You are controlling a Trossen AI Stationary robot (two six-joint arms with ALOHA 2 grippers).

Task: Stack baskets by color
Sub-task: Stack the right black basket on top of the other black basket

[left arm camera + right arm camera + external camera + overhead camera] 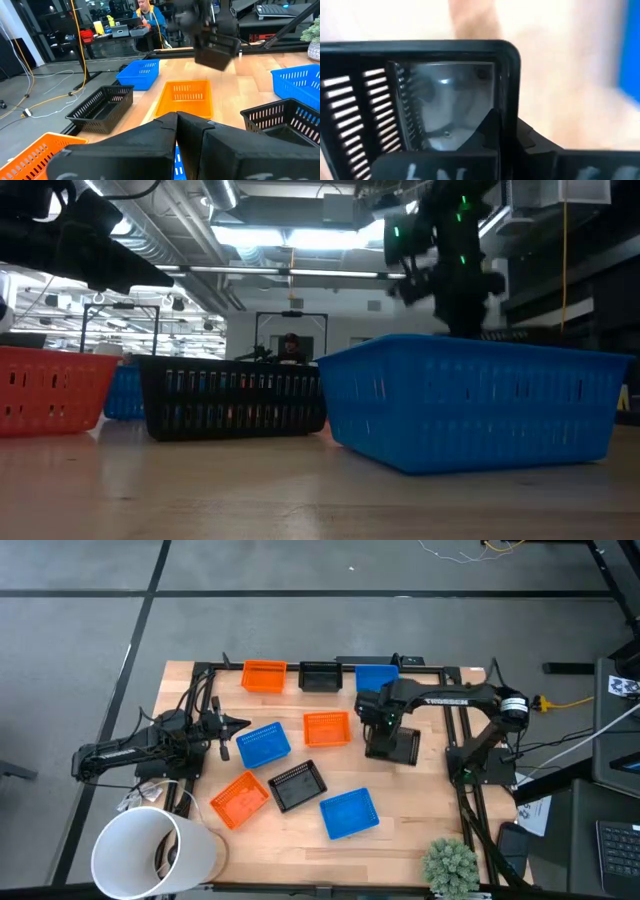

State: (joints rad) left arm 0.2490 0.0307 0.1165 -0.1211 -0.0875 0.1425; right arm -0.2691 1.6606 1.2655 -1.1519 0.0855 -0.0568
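Nine small mesh baskets are on the table. Along the far edge stand an orange (264, 675), a black (320, 676) and a blue one (377, 673). A blue (264, 744) and an orange one (327, 728) sit mid-table. An orange (239, 798), a black (298, 785) and a blue basket (348, 813) lie nearer the front. My right gripper (378, 728) is shut on a third black basket (395, 746), right of centre. My left gripper (240, 724) waits shut at the left, touching nothing. My right gripper holds the black basket by one side wall near a corner (504, 85), one finger (490, 127) inside the basket and one outside. The fingers come from above, pointing down. The basket (217, 50) hangs tilted below them, lifted clear of the table.
A large white cylinder (150, 855) lies at the near left corner and a small green plant (450, 865) stands at the near right. A dark frame rail (300, 664) runs along the far edge. A person (145, 10) sits in the room beyond the table.
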